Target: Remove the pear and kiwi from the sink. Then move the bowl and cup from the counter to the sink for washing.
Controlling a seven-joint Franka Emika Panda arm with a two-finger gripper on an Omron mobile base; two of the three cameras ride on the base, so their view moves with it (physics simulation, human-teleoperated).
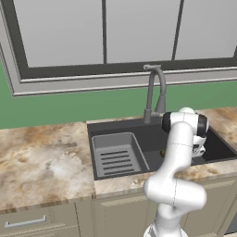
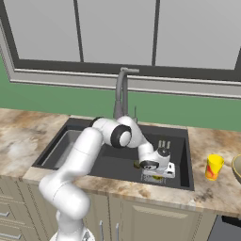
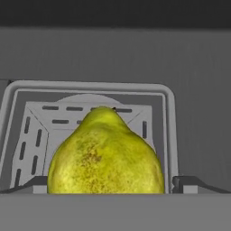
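Gripper point(image 3: 106, 186) low inside the sink point(image 2: 181, 155), jaws spread wide, one dark fingertip at each side of the pear point(image 3: 106, 155). Pear sits between the tips, broad end nearest the hand camera, narrow stem end pointing away. Cannot tell whether either pad touches the skin; no squeeze visible.

Right base view: hand point(image 2: 157, 168) reaches down toward the sink's front right corner, close to the front wall; a sliver of yellow-green shows just beneath it. A dark olive scrap just left of the hand is probably the kiwi point(image 2: 137, 164), mostly hidden by the wrist. In the left base view a small dark fruit spot peeks out beside the arm on the basin floor.

Beyond the pear in the hand view: the square drain basket point(image 3: 27, 135), lighter grey, slotted walls, then the dark far wall of the basin.

Counter point(image 2: 214, 190), right of the sink: cup point(image 2: 213, 167), yellow with red marking, upright near the sink's right rim. Bowl point(image 2: 237, 168) farther right, cut by the picture's edge.

Back rim of the sink: gooseneck faucet point(image 1: 155, 92), spout arching forward over the basin. Behind it green wall and window frame
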